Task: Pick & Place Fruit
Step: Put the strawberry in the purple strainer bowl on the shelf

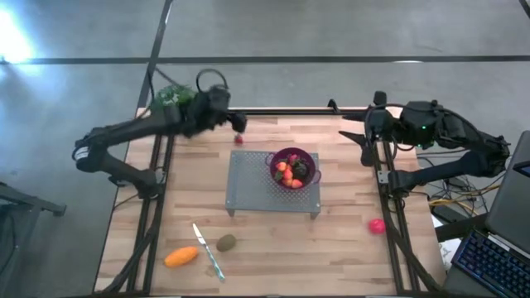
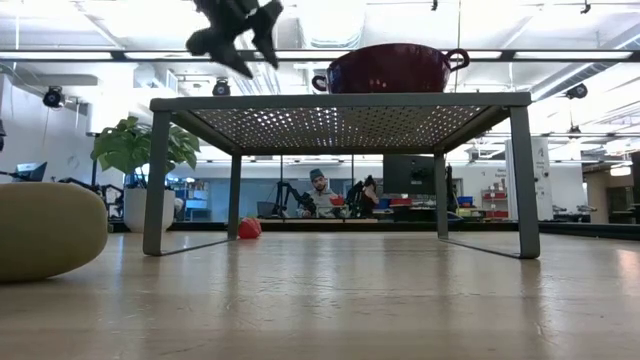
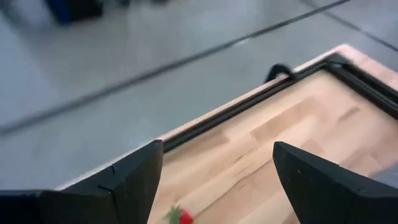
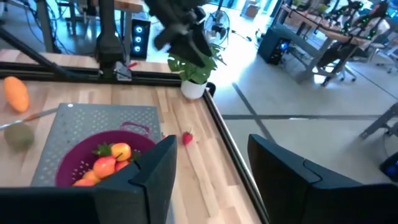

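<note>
A small red strawberry lies on the wooden table near its far edge. My left gripper hangs open in the air high above it and holds nothing; its wrist view shows the strawberry low between the fingers. A purple bowl holding several fruit pieces stands on a grey perforated rack. An orange fruit and a brown-green oval one lie near the front left. A pink-red ball lies at the right. My right gripper waits open and high at the far right.
A slim knife lies between the orange and the oval fruit. A potted plant stands at the far left corner, behind my left arm. Black frame rails run along the table's left and right sides. People sit in the room beyond.
</note>
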`<state>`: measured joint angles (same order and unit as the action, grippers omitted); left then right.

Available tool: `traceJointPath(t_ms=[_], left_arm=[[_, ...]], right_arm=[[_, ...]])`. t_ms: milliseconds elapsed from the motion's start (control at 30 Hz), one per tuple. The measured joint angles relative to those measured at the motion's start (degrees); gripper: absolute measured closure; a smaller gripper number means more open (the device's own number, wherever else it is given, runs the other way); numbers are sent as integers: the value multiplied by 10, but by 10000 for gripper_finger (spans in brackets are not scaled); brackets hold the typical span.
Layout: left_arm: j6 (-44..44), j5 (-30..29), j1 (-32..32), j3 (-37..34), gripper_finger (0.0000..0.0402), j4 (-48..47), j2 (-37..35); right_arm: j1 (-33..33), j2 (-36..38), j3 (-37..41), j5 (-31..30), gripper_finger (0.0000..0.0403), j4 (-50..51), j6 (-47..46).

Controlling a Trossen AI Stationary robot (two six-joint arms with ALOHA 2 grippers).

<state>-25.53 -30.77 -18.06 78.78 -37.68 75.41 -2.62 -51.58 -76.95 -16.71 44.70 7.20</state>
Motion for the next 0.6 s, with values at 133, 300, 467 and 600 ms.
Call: traceJointPath(t_ms=[133, 300, 467, 600], left_arm=[[-45, 80, -80, 19, 92, -33, 17], [-87, 148, -140, 16, 92, -55, 62], [-76, 155, -145, 17, 92, -58, 131], [-76, 165, -146, 22, 92, -56, 174]], right_arm=[[-10, 1, 0, 0, 199, 1, 1], [-19, 0, 0, 1, 191, 1, 4], [-21, 1, 1, 1, 186, 4, 3], [-21, 1, 1, 2, 191, 17, 3]])
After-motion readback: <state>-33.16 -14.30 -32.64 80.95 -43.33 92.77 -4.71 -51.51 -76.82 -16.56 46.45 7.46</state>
